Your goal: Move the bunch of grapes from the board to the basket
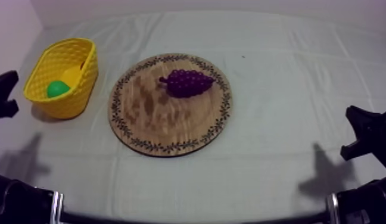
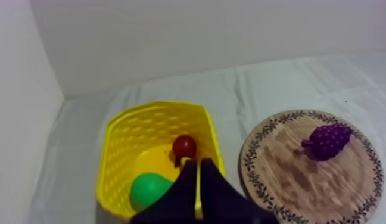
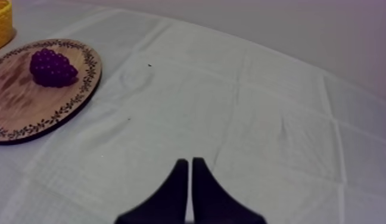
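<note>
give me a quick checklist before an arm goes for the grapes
1. The bunch of grapes lies alone on the wooden board, nothing over it: ok.
2. The yellow basket stands upright beside the board, mouth open: ok.
3. Room in the basket beside the small red fruit and the green fruit: probably ok.
4. The left gripper open for a grasp: not ok, it is shut, by the basket.
5. The right gripper clear of the board: ok, shut over bare cloth.
6. Best side to grip the grapes: cannot tell.
</note>
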Controlling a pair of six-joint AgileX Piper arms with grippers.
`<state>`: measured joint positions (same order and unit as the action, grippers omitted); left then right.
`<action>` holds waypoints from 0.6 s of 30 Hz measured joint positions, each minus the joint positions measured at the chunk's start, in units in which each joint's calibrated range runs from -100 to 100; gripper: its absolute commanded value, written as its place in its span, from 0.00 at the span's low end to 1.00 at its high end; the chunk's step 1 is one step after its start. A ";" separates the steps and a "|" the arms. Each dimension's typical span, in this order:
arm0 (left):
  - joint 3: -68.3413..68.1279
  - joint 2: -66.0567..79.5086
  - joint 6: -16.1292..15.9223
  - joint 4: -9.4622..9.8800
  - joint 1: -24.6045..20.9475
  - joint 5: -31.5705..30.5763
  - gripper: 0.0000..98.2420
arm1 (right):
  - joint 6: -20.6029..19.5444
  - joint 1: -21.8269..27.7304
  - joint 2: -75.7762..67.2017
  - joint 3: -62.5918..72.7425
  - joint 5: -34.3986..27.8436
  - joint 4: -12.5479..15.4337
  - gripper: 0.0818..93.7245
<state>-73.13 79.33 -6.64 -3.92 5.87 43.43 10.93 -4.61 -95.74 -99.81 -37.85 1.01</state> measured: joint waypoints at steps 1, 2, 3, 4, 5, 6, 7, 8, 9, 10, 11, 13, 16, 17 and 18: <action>2.30 -2.05 -0.51 -0.20 0.31 0.56 0.00 | 0.00 0.00 0.00 0.00 0.00 0.00 0.00; 4.09 -3.64 -0.94 -0.26 0.59 1.15 0.00 | 0.00 0.00 0.00 0.00 0.00 0.00 0.00; 6.33 -5.68 -1.30 -0.36 1.00 1.66 0.00 | 0.00 0.00 0.00 0.00 0.00 0.00 0.00; 8.58 -7.80 -1.58 -0.44 1.49 2.20 0.00 | 0.00 0.00 0.00 0.00 0.00 0.00 0.00; 10.34 -9.95 -1.65 -0.44 1.89 2.65 0.00 | 0.00 0.00 0.00 0.00 0.00 0.00 0.00; 12.55 -12.06 -1.65 -0.35 2.45 3.29 0.00 | 0.00 0.00 0.00 0.00 0.00 0.00 0.00; 14.76 -14.21 -1.49 0.04 3.11 3.95 0.00 | 0.00 0.00 0.00 0.00 0.00 0.00 0.00; 16.98 -15.89 -1.37 0.17 3.84 4.24 0.00 | 0.00 0.00 0.00 0.00 0.00 0.00 0.00; 19.12 -17.96 -1.31 0.53 4.58 4.83 0.00 | 0.00 0.00 0.00 0.00 0.00 0.00 0.00; 21.28 -20.05 -1.28 0.88 5.39 5.52 0.00 | 0.00 0.00 0.00 0.00 0.00 0.00 0.00; 22.95 -21.64 -1.24 1.04 6.00 5.66 0.00 | 0.00 0.00 0.00 0.00 0.00 0.00 0.00; 27.00 -25.60 -1.19 1.49 7.49 5.66 0.00 | 0.00 0.00 0.00 0.00 0.00 0.00 0.00; 32.34 -31.35 -0.60 2.28 9.43 5.68 0.00 | 0.00 0.00 0.00 0.00 0.00 0.00 0.00; 34.26 -33.26 -0.29 2.60 10.12 5.62 0.00 | 0.00 0.00 0.00 0.00 0.00 0.00 0.00; 36.10 -34.72 -0.03 3.01 10.66 5.62 0.00 | 0.00 0.00 0.00 0.00 0.00 0.00 0.00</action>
<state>-37.03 44.61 -6.67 -0.91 16.53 49.05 10.93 -4.61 -95.74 -99.81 -37.85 1.01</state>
